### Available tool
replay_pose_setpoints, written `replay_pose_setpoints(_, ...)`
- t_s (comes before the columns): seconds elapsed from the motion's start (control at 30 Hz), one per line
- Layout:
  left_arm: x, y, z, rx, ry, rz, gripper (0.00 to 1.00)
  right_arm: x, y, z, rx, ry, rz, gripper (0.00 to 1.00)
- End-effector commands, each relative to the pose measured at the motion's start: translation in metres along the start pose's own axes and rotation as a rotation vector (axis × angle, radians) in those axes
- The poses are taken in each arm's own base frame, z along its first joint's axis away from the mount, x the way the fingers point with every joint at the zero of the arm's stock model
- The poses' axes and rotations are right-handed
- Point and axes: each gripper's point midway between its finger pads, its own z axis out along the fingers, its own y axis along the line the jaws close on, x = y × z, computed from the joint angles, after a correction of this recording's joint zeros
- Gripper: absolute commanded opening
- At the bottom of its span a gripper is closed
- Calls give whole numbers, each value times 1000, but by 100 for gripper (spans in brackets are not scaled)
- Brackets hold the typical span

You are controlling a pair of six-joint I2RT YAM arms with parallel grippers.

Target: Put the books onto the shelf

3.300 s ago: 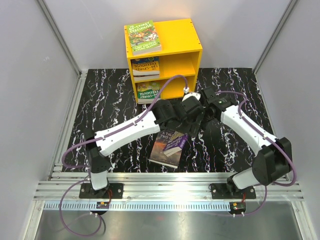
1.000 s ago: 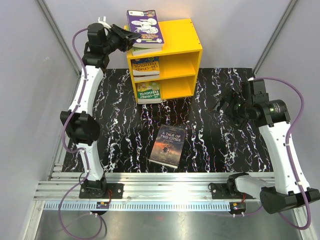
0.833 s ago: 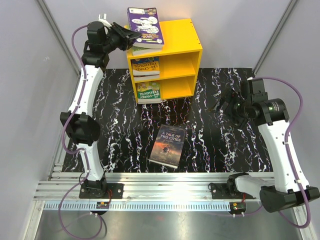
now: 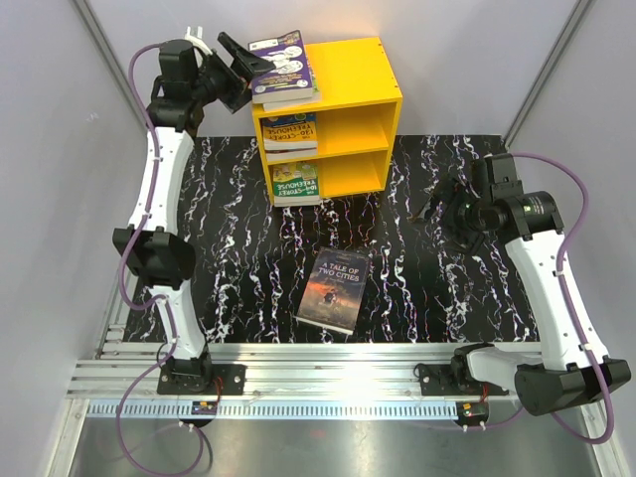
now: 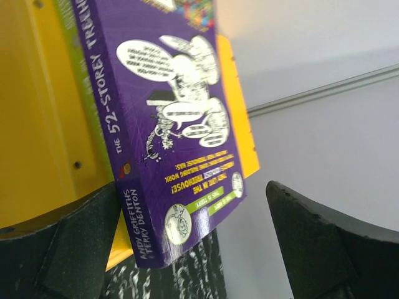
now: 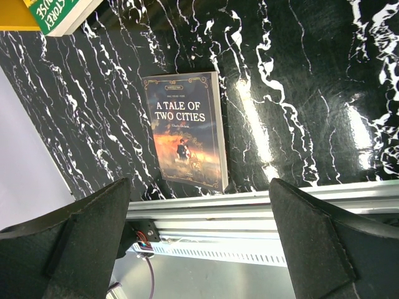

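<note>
The left gripper (image 4: 246, 75) is raised at the yellow shelf's (image 4: 363, 75) top, fingers spread around the near edge of the purple book (image 4: 281, 60) lying there; contact is hard to judge. The right gripper (image 4: 440, 206) hangs over the table (image 4: 417, 298), "A Tale of Two Cities" (image 4: 333, 290) lying well off to its side.

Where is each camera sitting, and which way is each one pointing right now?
Top external: above and behind the arms, looking down at the table, the yellow shelf and both whole arms.
Left wrist: up beside the shelf top, facing the purple book lying there; fingers of the open left tool frame it.
Right wrist: raised over the table, looking down toward its near edge at A Tale of Two Cities; the open right tool shows.
Shared: top and right wrist both show that dark book.
</note>
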Motion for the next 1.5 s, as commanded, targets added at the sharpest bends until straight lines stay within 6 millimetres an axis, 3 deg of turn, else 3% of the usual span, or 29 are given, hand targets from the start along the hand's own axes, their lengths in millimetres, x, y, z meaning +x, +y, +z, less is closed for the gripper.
replay_pose_setpoints(0.0, 18, 9, -13, -58, 69, 44, 99, 1, 7, 3, -44, 8, -8, 100)
replay_pose_setpoints(0.2, 29, 22, -18, -119, 100, 62, 99, 7, 8, 7, -60, 31, 2, 100)
replay_pose_setpoints(0.37, 20, 14, -39, -138, 37, 111, 99, 9, 5, 6, -60, 28, -3, 100)
replay_pose_setpoints(0.5, 17, 29, -73, -231, -5, 118, 99, 17, 1, 9, -69, 42, -3, 100)
replay_pose_setpoints(0.53, 23, 48, -80, -276, 5, 104, 99, 20, -1, 13, -70, 55, 0, 100)
replay_pose_setpoints(0.6, 26, 39, -105, -257, -23, 153, 99, 27, 5, 18, -115, 86, -7, 100)
replay_pose_setpoints(0.7, 42, 53, -134, -305, -24, 210, 99, 52, 4, 35, -178, 197, -1, 100)
replay_pose_setpoints(0.73, 48, 59, -140, -323, -19, 219, 99, 61, -1, 49, -185, 231, 15, 100)
replay_pose_setpoints(0.77, 62, 78, -145, -359, 8, 223, 99, 73, 2, 53, -229, 291, 28, 100)
replay_pose_setpoints(0.8, 71, 80, -156, -362, 7, 230, 99, 76, 5, 62, -265, 304, 33, 100)
replay_pose_setpoints(0.87, 94, 97, -163, -372, 58, 215, 99, 103, -9, 80, -265, 403, 82, 100)
replay_pose_setpoints(0.9, 127, 126, -170, -412, 126, 176, 99, 114, -19, 95, -259, 434, 108, 100)
replay_pose_setpoints(0.93, 142, 136, -171, -408, 152, 163, 99, 121, -21, 99, -269, 457, 117, 100)
replay_pose_setpoints(0.97, 184, 177, -178, -470, 237, 93, 99, 127, -27, 107, -261, 477, 130, 100)
replay_pose_setpoints(1.0, 201, 176, -183, -444, 253, 98, 99, 134, -33, 117, -264, 485, 139, 100)
replay_pose_setpoints(1.07, 232, 193, -183, -435, 292, 79, 99, 143, -39, 128, -256, 503, 147, 100)
replay_pose_setpoints(1.1, 272, 209, -186, -450, 388, 72, 99, 148, -44, 134, -241, 503, 148, 100)
replay_pose_setpoints(1.17, 302, 218, -181, -457, 452, 98, 99, 154, -48, 143, -225, 495, 141, 100)
replay_pose_setpoints(1.2, 337, 224, -181, -467, 554, 118, 99, 158, -51, 149, -219, 491, 147, 100)
replay_pose_setpoints(1.33, 384, 226, -168, -438, 664, 91, 99, 174, -53, 170, -196, 501, 128, 100)
replay_pose_setpoints(1.47, 413, 226, -157, -414, 724, 64, 99, 179, -46, 199, -178, 468, 96, 100)
